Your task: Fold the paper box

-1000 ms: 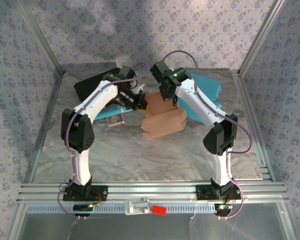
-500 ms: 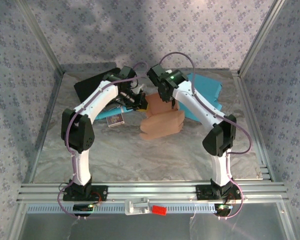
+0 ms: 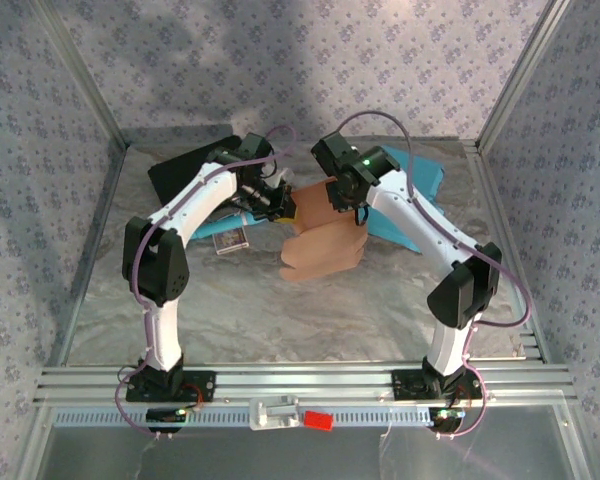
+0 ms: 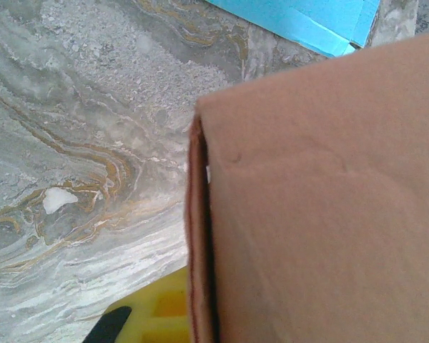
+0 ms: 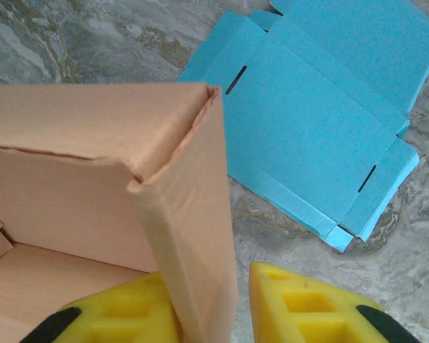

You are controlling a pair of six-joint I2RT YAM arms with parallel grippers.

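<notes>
Brown paper box [image 3: 320, 250] sits half-folded around the middle of the marbled table [image 3: 280, 310], beside a flat blue box blank [image 5: 322, 107]. Left gripper [image 3: 279, 204] is pinched tight on the box's left wall. Right gripper [image 5: 213, 284] straddles a corner wall, yellow fingers [image 5: 300, 300] a bit apart, not squeezing.

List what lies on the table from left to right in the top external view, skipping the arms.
black sheet → small card → brown paper box → blue flat box blank
</notes>
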